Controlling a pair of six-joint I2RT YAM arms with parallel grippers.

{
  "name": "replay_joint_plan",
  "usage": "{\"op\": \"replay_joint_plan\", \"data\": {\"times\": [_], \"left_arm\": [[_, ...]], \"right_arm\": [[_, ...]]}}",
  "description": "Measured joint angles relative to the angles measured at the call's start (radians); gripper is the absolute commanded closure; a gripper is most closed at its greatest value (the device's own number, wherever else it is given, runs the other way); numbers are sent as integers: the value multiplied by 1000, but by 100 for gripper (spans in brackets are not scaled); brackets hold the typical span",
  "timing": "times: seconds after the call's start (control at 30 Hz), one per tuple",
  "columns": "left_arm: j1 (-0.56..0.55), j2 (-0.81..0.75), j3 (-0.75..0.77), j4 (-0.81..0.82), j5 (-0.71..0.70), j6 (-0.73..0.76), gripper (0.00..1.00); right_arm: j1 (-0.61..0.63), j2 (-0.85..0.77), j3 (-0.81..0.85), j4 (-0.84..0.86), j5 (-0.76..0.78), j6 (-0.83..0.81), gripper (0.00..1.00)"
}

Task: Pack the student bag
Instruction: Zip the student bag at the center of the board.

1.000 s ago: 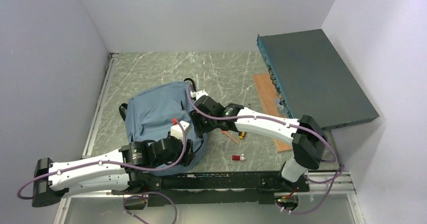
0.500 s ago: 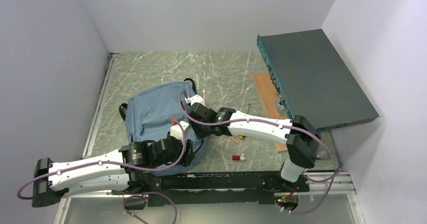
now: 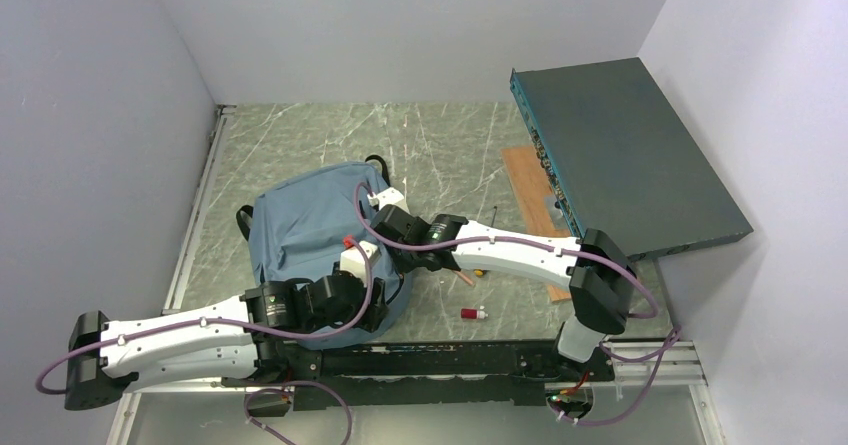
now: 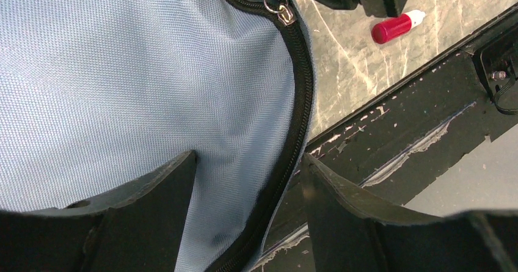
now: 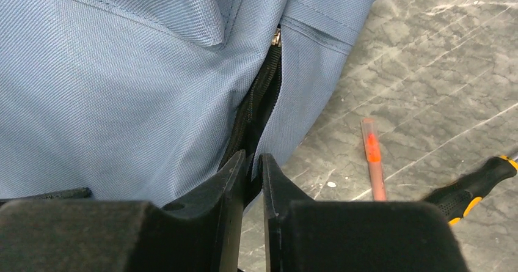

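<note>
The worktop [image 3: 300,145] is grey-green marbled stone. A dark teal flat box [image 3: 630,155] occupies its far right corner and extends along the right edge. A thin wooden board [image 3: 523,175] lies flat beside the box, with its right side under it.

The backpack [image 3: 300,230] is dusty-blue fabric. It lies left of centre, reaching close to the near edge. Its black zipper [image 4: 299,101] curves along the side facing the near edge, and a metal pull [image 4: 278,6] sits on that track.

The left fingers [image 4: 247,162] are spread wide at the near side of the backpack. They straddle the zipper edge, with blue fabric and zipper track between them. No clamping contact is visible.

The right fingers [image 5: 251,161] are at the right side of the backpack, drawn almost together with only a narrow slit left. A strip of the black zipper edge runs into that slit and is pinched there.

A black-and-yellow screwdriver [image 5: 473,189] and an orange-marked pencil [image 5: 372,159] lie on the stone just right of the backpack. A small red bottle with a white tip [image 4: 397,26] lies closer to the near edge, apart from the fabric.
</note>
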Motion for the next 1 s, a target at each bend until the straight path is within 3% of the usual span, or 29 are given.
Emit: {"op": "replay_joint_plan", "data": {"times": [0.3,0.6,0.77,0.83,1.0], "left_arm": [[0,10,0,1,7,0,28],[0,26,2,1,8,0,28],[0,24,2,1,8,0,28],[0,24,2,1,8,0,32],[0,26,2,1,10,3,55]], "right_arm": [[1,-8,2,1,14,-3,85],[1,-28,5,10,14,-13,100],[1,-28,5,12,13,-19,100],[1,-29,5,22,10,-25,100],[0,-56,-22,108,-22,-58,100]]}}
